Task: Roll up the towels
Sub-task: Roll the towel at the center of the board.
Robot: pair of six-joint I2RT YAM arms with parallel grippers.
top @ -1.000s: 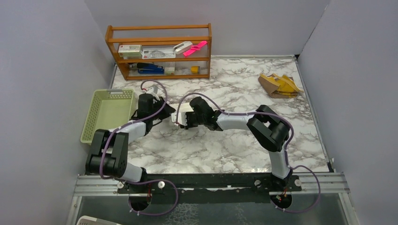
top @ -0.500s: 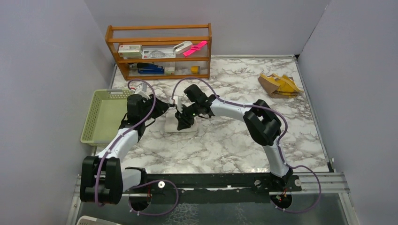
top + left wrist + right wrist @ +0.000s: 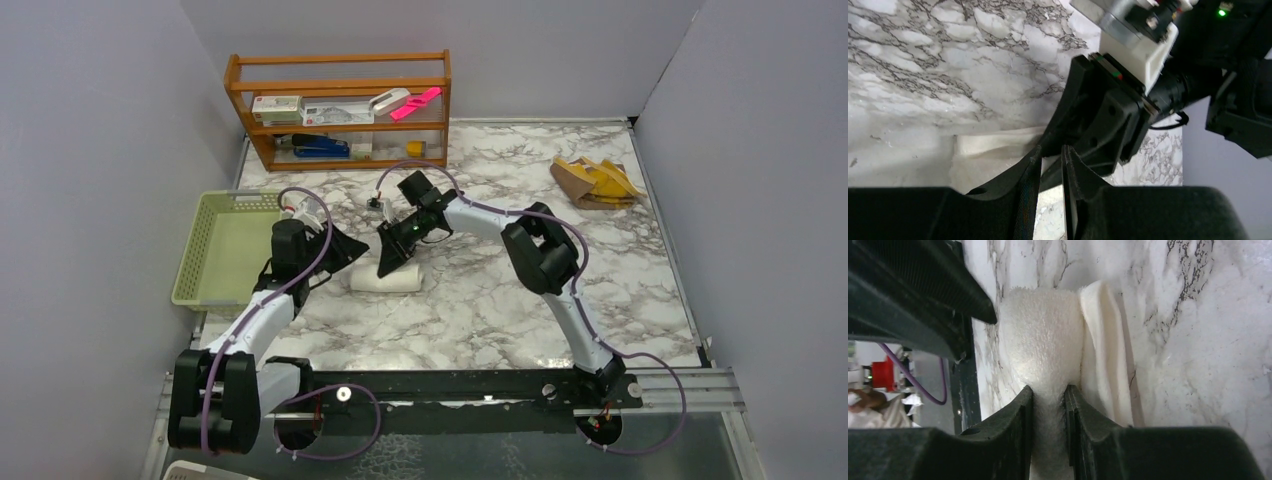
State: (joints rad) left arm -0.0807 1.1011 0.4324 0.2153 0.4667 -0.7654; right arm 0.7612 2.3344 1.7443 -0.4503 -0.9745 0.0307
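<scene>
The white marble-patterned table (image 3: 500,310) lies under both sets of fingers, and the pale green slotted plastic basket (image 3: 225,250) stands outboard of the left fingers, near them but apart. The plain white textured towel (image 3: 385,279) is a short, fat roll directly beneath the right fingertips and just beside the left ones. The mustard-yellow and tan-brown folded towel (image 3: 595,180) sits well apart from either gripper, far beyond the right arm's elbow, not yet rolled. The right gripper (image 3: 1048,390) is clenched on a pinch of the white pile, with the roll bulging beyond its tips and a smoother loose flap lying against the outer side of one finger. The left gripper (image 3: 1050,152) has its fingers drawn nearly together with a thin, seemingly empty slit between them, so it appears to grasp nothing. Its tips are very close to the right gripper's body. The main risk is that lifting away with terry caught between the right pads would drag the roll open, and the free flap would let it unwind. The black fingers could also knock together, and a sideways nudge from the left tips could skew the roll
</scene>
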